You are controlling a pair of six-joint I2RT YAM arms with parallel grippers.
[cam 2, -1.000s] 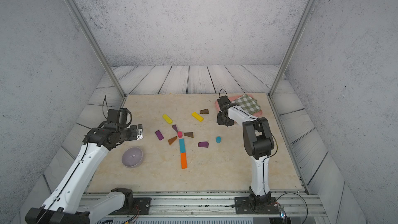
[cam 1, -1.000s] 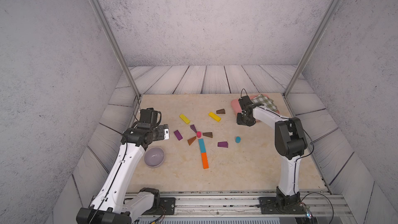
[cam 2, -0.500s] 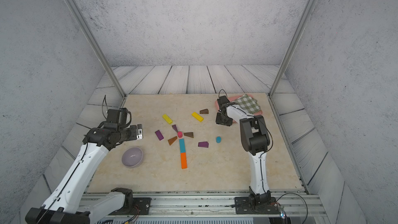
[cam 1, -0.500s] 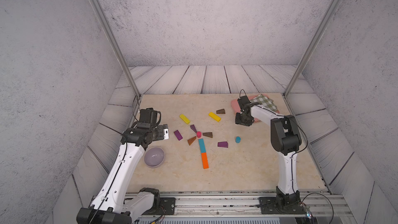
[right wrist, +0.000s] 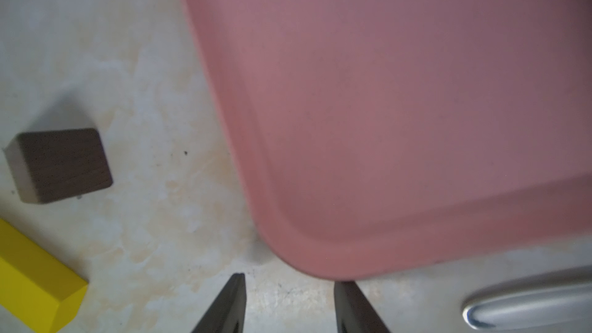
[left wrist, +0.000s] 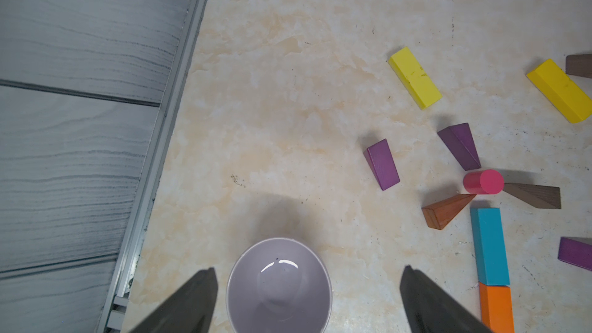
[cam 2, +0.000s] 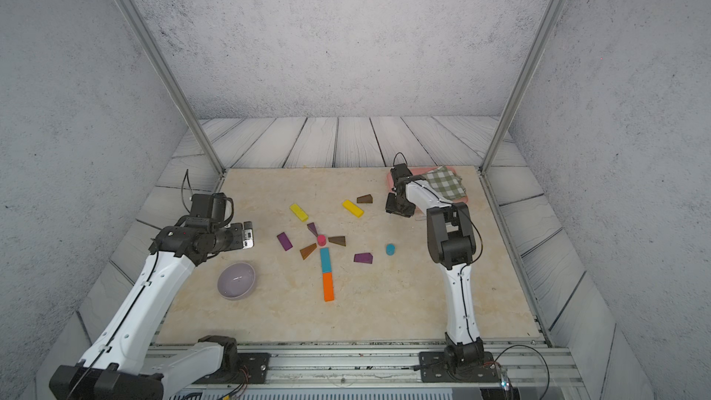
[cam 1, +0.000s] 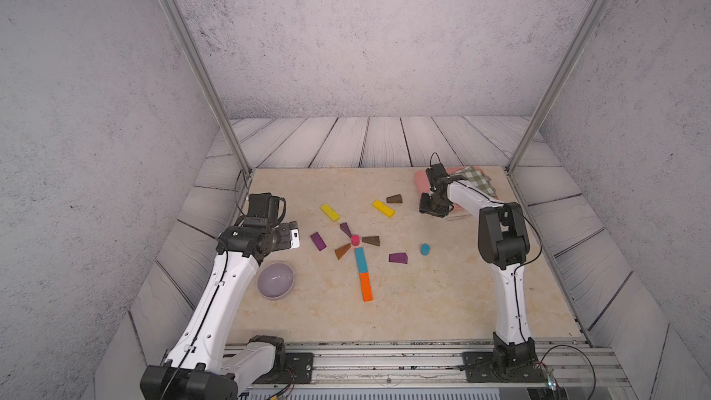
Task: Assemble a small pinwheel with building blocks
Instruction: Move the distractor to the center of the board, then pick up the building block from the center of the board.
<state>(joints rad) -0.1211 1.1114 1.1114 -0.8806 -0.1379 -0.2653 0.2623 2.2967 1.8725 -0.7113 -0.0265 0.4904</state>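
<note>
The left fingers (left wrist: 189,299) stood spread wide and empty above the lilac bowl (cam 1: 275,280) at the near left of the bench (cam 1: 442,302). The right fingers (right wrist: 226,305) were parted with only bare bench between them, grasping nothing, low at the near-left corner of the pink tray (right wrist: 384,123) at the far right. A checked cloth (cam 1: 474,182) lay on that tray.

In the middle of the bench stood the pink cylinder (cam 1: 355,240), with three tips aimed at it:
- the purple wedge (cam 1: 345,229) from the far left
- the dark brown wedge (cam 1: 371,240) from the right
- the red-brown wedge (cam 1: 342,251) from the near left

The teal bar (cam 1: 360,259) lay just near of the cylinder. The orange bar (cam 1: 366,286) touched its near end, in line with it.

The rest lay loose and apart:
- the left purple wedge (cam 1: 318,241)
- the right purple wedge (cam 1: 398,258)
- the blue cylinder (cam 1: 424,249), further right
- the left yellow bar (cam 1: 329,212), farther back
- the right yellow bar (cam 1: 383,208), farther back
- the far brown wedge (cam 1: 394,198), just beside the right yellow bar
</note>
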